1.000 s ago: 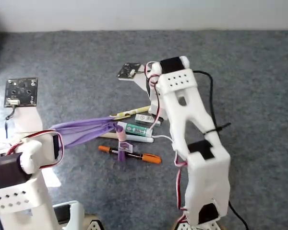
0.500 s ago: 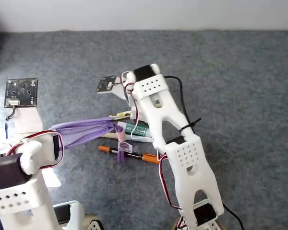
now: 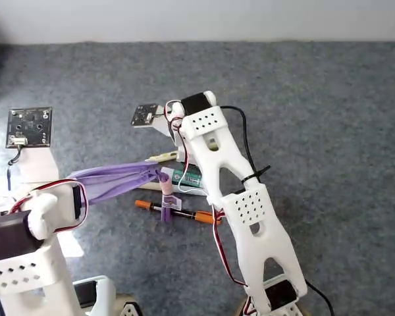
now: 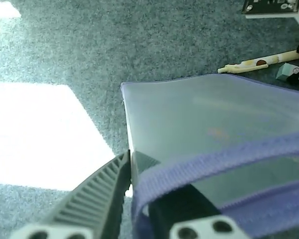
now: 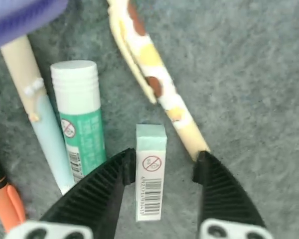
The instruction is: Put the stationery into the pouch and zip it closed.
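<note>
Right gripper [image 5: 165, 160]: fingers spread, poised over the pale green eraser [image 5: 150, 174]. The eraser lies on the carpet [image 5: 249, 74] between the glue stick [image 5: 79, 119] and the spotted pen [image 5: 154, 84], nearer one finger. In my judgement I should centre on it before closing, so the far finger clears the pen. Left gripper [image 4: 137, 163]: fingers pinching the purple pouch [image 4: 204, 119] by its edge, with the pouch near the stationery.
</note>
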`<state>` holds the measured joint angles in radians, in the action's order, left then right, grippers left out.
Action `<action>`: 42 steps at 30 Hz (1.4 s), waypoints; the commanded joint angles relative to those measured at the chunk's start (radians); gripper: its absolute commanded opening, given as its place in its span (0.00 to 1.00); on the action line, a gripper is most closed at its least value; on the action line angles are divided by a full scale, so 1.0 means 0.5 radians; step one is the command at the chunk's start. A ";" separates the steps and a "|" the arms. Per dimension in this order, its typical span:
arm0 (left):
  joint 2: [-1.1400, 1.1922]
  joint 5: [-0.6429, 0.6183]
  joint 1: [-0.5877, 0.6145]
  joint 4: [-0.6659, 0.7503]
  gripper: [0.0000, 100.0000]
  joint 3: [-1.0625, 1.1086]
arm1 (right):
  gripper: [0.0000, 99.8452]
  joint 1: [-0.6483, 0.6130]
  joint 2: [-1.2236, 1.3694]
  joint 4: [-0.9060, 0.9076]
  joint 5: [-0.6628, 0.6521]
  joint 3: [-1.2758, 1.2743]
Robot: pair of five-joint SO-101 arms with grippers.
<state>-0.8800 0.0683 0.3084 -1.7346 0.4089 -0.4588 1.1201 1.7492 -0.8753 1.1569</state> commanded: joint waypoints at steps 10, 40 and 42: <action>-0.028 -0.021 0.012 -0.031 0.01 -0.020 | 0.11 0.002 0.035 0.097 -0.015 -0.012; -0.009 -0.015 -0.003 0.009 0.01 -0.020 | 0.01 0.278 -1.766 0.097 0.347 -1.329; -0.006 -0.015 -0.006 0.009 0.01 -0.020 | 0.01 0.281 -2.024 0.097 0.485 -1.461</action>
<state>-0.8800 0.0683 0.3084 -1.7346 0.4089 -0.3299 0.3560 1.7538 -0.7204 0.5033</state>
